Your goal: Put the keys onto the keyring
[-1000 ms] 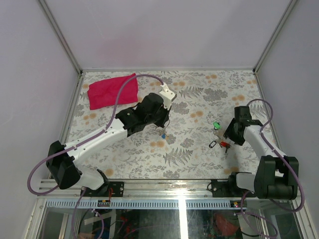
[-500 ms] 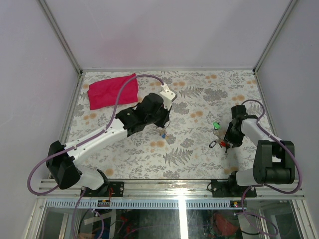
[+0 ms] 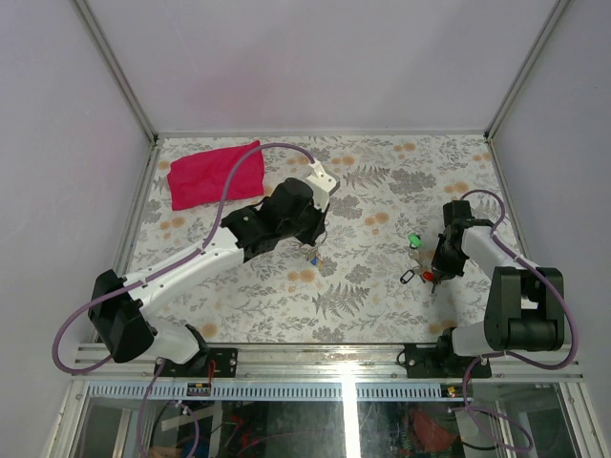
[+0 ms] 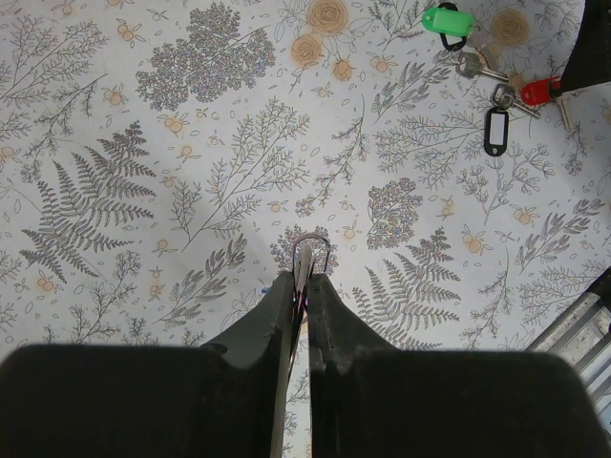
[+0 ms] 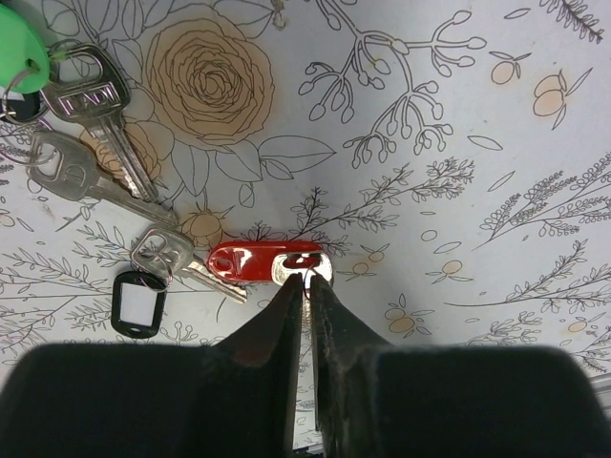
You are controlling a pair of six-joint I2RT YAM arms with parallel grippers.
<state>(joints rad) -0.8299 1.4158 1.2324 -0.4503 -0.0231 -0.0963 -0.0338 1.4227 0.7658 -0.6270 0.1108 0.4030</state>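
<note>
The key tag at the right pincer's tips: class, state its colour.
The tag is red, shown best in the right wrist view.

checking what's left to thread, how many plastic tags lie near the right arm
3: green tag at the top-left corner, black-framed tag lower left, red tag at the right fingers' tips. Others may be hidden.

The desk [image 3: 382,181] is wearing a pale cover printed with grey ferns and orange roses, and the cloth [image 3: 216,174] is showing plain magenta. The keys [image 5: 91,95] and the keyring [image 4: 311,237] are gleaming silver, while a green tag [image 5: 17,48], a red tag [image 5: 250,260] and a black-framed white tag [image 5: 138,303] are standing out.
</note>
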